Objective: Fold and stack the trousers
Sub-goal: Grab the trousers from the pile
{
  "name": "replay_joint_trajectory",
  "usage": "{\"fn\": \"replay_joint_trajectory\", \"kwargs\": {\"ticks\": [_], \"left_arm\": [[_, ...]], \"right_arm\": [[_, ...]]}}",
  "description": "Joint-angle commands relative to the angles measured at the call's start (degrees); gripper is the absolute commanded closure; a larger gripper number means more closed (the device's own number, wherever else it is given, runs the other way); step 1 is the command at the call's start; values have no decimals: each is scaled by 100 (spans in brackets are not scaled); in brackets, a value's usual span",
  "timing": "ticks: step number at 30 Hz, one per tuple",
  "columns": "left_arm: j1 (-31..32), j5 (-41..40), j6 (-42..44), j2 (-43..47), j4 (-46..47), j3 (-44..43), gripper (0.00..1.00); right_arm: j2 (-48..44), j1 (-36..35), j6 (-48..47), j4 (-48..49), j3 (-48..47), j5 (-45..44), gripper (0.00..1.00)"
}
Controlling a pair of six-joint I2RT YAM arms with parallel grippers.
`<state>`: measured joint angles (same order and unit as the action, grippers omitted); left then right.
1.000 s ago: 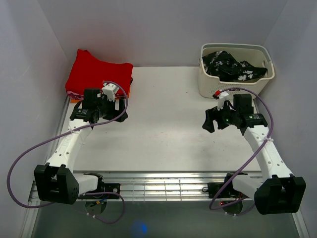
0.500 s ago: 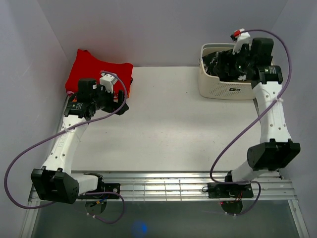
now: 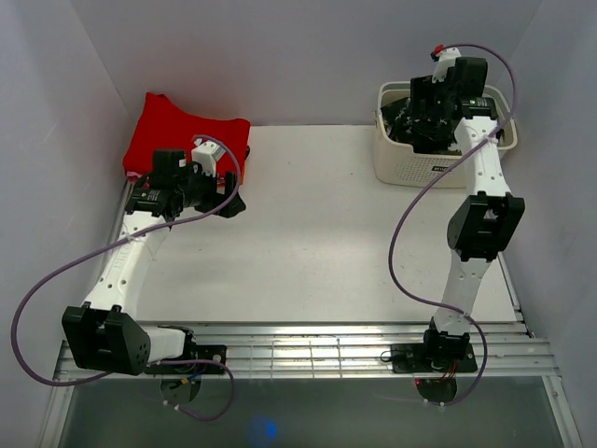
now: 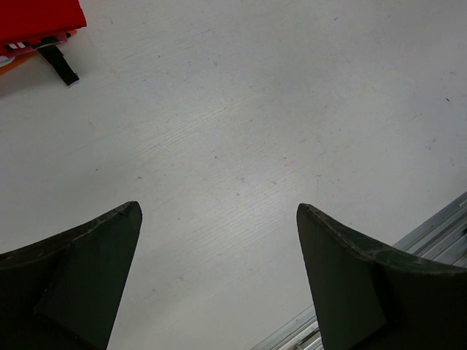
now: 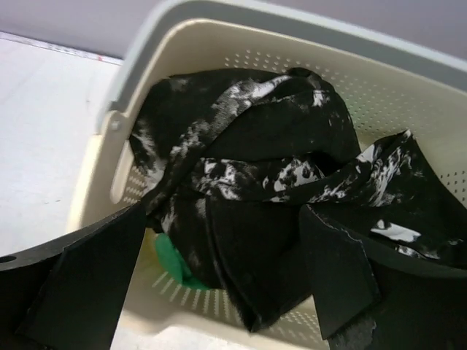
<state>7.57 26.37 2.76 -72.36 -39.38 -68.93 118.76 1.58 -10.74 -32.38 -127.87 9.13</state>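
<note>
Top external view had one red garment [image 3: 182,131], one basket [image 3: 410,168], one crumpled trousers [image 5: 248,146] bundle inside, left gripper [image 4: 217,211] spread wide over table [image 4: 241,109], right gripper [image 5: 219,219] gaping over trousers, both empty.

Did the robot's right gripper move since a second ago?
Yes. The right gripper moved farther back: from the table in front of the basket to over the trousers inside it.

light: bright, even, diffuse from overhead | shadows: faint, soft-edged under the arms on the table [image 3: 317,233] | overhead view: sharp | wrist views: left gripper's fingers [image 4: 73,284] and right gripper's fingers [image 5: 80,292] near-black, underexposed, slightly blurred | trousers [image 5: 255,182]: white marks crisp
</note>
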Motion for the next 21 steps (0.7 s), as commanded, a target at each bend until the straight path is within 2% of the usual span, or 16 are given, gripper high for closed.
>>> {"fn": "replay_joint_trajectory", "kwargs": {"ticks": [1, 11, 13, 14, 16, 17, 20, 21], "left_arm": [[-1, 132, -57, 55, 9, 107, 2], [-1, -18, -66, -42, -26, 239, 2], [-10, -44, -74, -94, -26, 213, 2], [-10, -70, -66, -112, -26, 195, 2], [-10, -80, -74, -138, -35, 160, 2], [-10, -71, -74, -147, -35, 143, 2], [-19, -62, -83, -138, -35, 90, 2], [-10, -71, -83, -130, -35, 81, 2]], "right_arm": [[384, 0, 81, 697, -264, -464, 10], [1562, 70, 178, 865, -370, -271, 10], [1703, 88, 108, 874, -413, -271, 6], [1729, 88, 73, 883, -440, -271, 11], [1695, 96, -7, 935, -475, -323, 34], [1625, 105, -42, 944, -510, -341, 58], [1345, 123, -138, 1110, -616, -621, 92], [1230, 140, -139, 1189, -590, -709, 92]]}}
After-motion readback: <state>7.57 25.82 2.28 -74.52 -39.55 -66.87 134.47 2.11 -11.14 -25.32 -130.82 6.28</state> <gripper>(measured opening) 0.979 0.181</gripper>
